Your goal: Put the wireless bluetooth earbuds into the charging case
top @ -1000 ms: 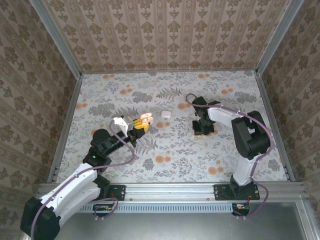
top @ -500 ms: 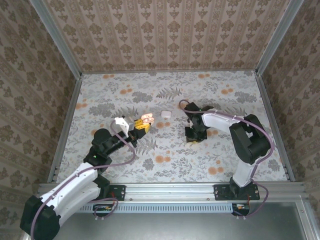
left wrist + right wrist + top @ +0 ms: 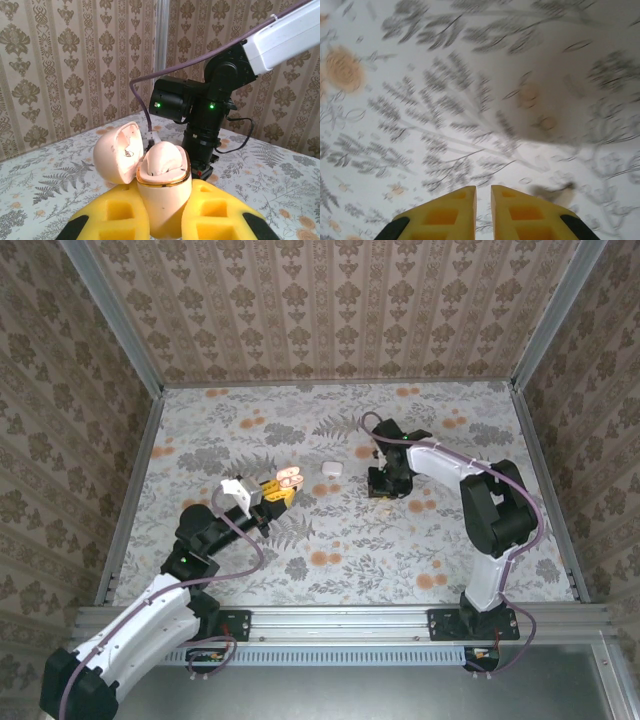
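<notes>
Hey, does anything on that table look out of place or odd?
Nothing spilled or broken. One stray: a small white rounded object lies loose on the floral tablecloth, apart from the open peach case gripped in the left claw. The right claw points down at the cloth beside it, nothing between its fingers.

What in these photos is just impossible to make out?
- Top view: the small white rounded piece is too tiny to identify.
- Right wrist view: motion blur smears a pale speck beside the right hand, so it cannot be named.
- Left wrist view: the left hand holds an open cream plastic case. The yellow fingers cover its base, and its rim hides what sits inside.
</notes>
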